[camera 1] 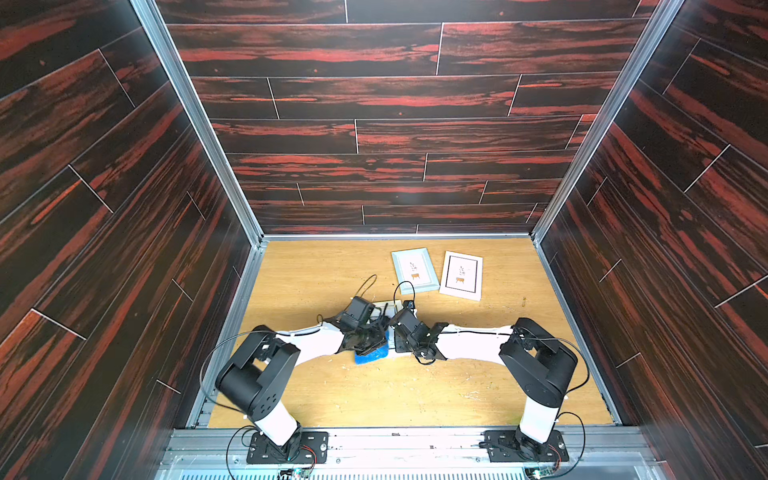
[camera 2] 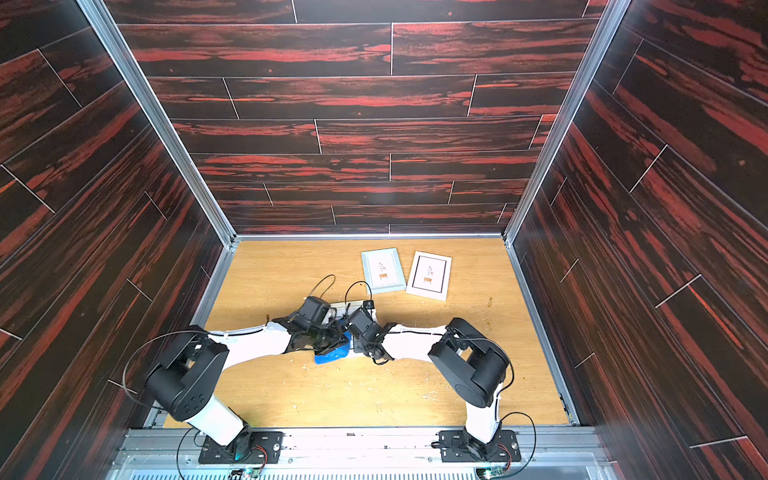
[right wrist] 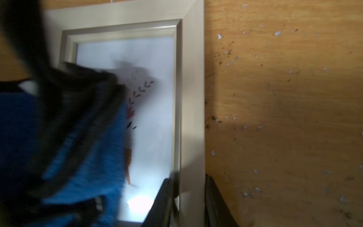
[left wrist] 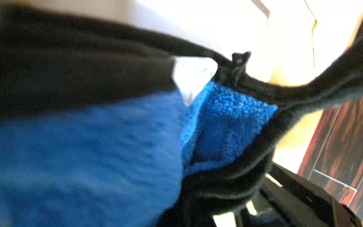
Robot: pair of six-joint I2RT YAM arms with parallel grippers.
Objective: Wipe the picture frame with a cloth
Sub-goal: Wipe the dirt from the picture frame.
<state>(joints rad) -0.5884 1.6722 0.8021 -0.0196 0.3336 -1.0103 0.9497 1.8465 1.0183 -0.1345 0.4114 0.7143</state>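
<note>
Bright blue fluffy cloth (camera 1: 372, 354) bunched atop the picture frame (right wrist: 192, 98); frame beige, lying flat.

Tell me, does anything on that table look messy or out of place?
Yes. White scuffs and dark specks litter the table beside the beige frame under the cloth. At the back, the blue frame and white frame lie tilted different ways, not squared up.

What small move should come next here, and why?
Probably sweep the left pincer with its cloth across the glass: the cloth covers only part of it, and the right pincer grips the frame by its rail, steadying it.
</note>
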